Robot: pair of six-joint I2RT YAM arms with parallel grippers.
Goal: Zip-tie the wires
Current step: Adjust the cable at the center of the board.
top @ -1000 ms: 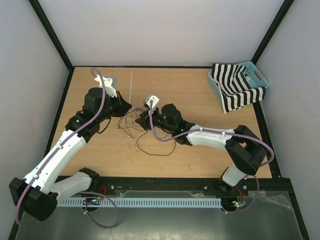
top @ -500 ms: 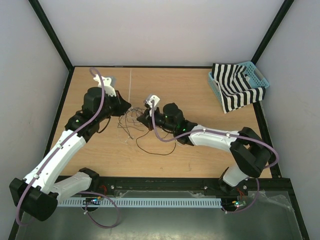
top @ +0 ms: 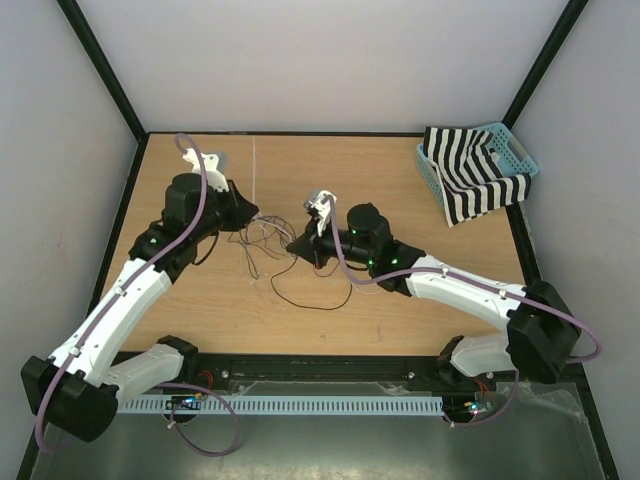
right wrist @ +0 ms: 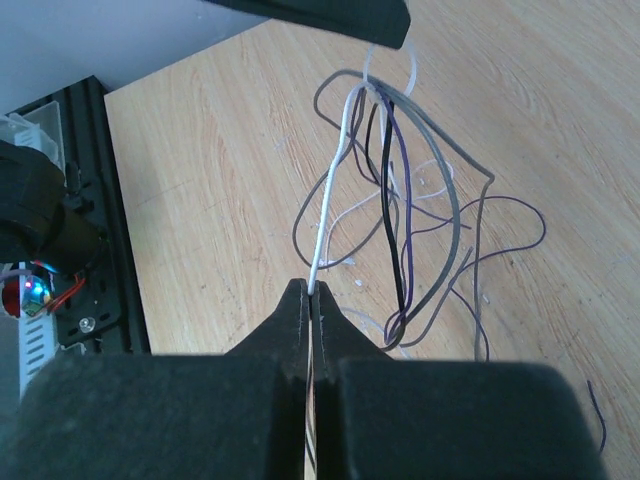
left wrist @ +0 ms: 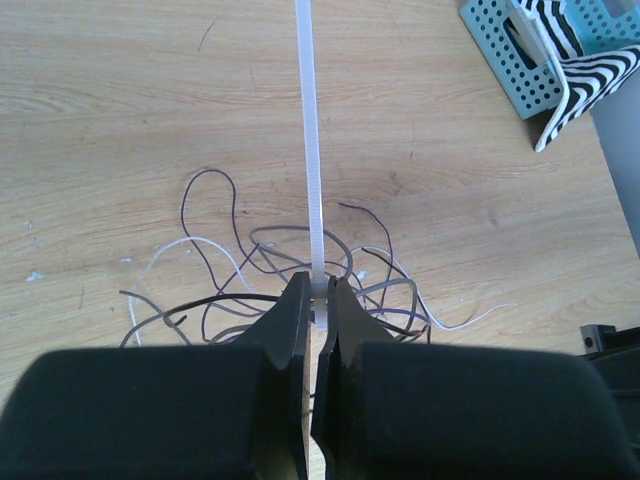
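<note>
The zip tie (left wrist: 310,150) is a whitish strip running straight away from my left gripper (left wrist: 318,295), which is shut on its near end. From above it shows as a pale line (top: 254,175) beyond the left gripper (top: 258,215). The wires (left wrist: 250,270) lie in loose dark, grey and white loops under that gripper. In the right wrist view, several wires (right wrist: 400,200) gather at a point just under the left finger (right wrist: 330,15). My right gripper (right wrist: 314,290) is shut on one thin white strand (right wrist: 330,200) of them. From above, the right gripper (top: 292,247) sits at the tangle's right edge (top: 265,240).
A teal basket (top: 515,155) holding a black-and-white striped cloth (top: 465,180) stands at the back right corner. One dark wire loop (top: 315,300) trails toward the near side of the wooden table. Black frame rails line the table's edges.
My right gripper has shut on the white strand and its arm has swung to the right. The left gripper, still shut on the zip tie, has shifted slightly back and left.
</note>
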